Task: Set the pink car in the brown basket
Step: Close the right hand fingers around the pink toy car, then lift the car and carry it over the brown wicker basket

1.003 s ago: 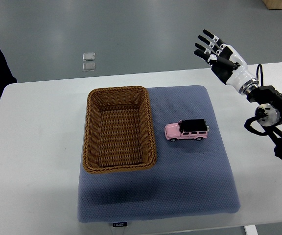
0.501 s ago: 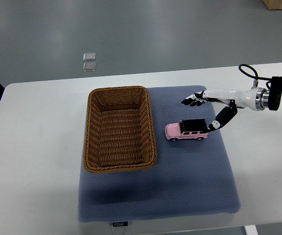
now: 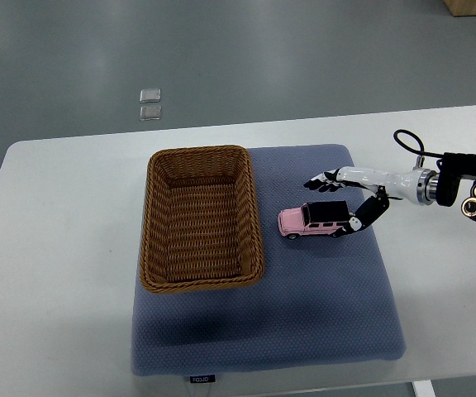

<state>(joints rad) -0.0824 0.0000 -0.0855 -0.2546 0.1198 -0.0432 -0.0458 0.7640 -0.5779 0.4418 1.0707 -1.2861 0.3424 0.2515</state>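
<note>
A pink toy car [image 3: 311,222] with a black roof lies on the blue-grey mat [image 3: 304,314], just right of the brown wicker basket [image 3: 157,240]. My right hand [image 3: 337,204] reaches in from the right edge and hangs over the car's rear end. Its fingers [image 3: 321,182] stretch out above the roof on the far side, while the thumb [image 3: 360,218] touches the car's rear near side. The hand is spread around the car without closing on it. The basket holds nothing. My left arm does not show.
The mat lies on a white table [image 3: 56,190]. Two small clear squares [image 3: 149,104] lie on the grey floor beyond the table's far edge. A black cable [image 3: 410,145] loops above my right wrist.
My right hand swung down from high at the back right to the car, then edged lower and nearer, so its thumb now touches the car's rear. A dark-clothed person at the left edge has withdrawn.
</note>
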